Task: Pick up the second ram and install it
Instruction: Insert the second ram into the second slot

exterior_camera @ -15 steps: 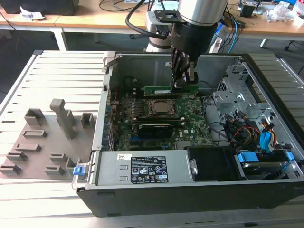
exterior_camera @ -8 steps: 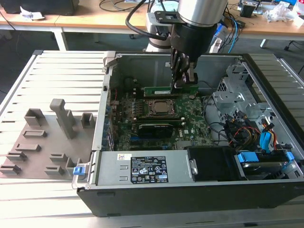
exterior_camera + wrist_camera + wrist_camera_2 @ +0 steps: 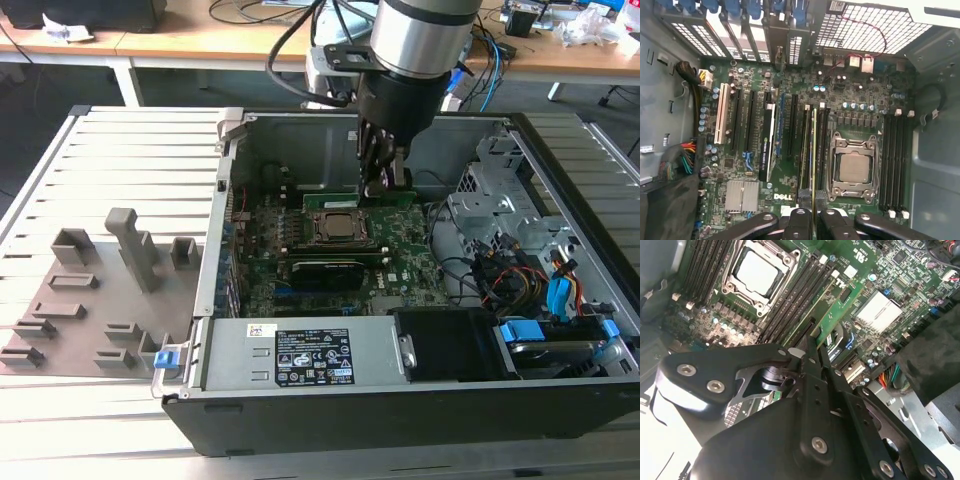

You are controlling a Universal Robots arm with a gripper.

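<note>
Gripping a thin, long green circuit-board stick, the second ram [image 3: 836, 307], the black two-fingered gripper [image 3: 385, 178] hangs inside the open black computer case [image 3: 420, 400] with its fingers narrowed onto the stick's upper edge. In the first wrist view the ram [image 3: 814, 165] is held on edge in the air above the memory slots just beside the square metal-framed CPU socket [image 3: 852, 167], with the gripper [image 3: 813, 220] closed over its near end; the stick is not seated.

Going from the exterior view's left to its right: one flat grey plastic fixture plate [image 3: 95, 300] lies on the slatted metal table [image 3: 130, 150], carrying several grey upright blocks, one of them taller than the rest. Next comes the case, with one green motherboard [image 3: 400, 270] on its floor and one CPU socket [image 3: 340, 228] at the board's middle. The gripper and one silver arm segment [image 3: 425, 35] stand over the board's far side. Further right sit a bundle of coloured cables [image 3: 510, 280] and two blue plastic tabs [image 3: 525, 332] at the drive bay.

In the first wrist view, four black empty memory slots [image 3: 896, 162] run along the socket's other side.
</note>
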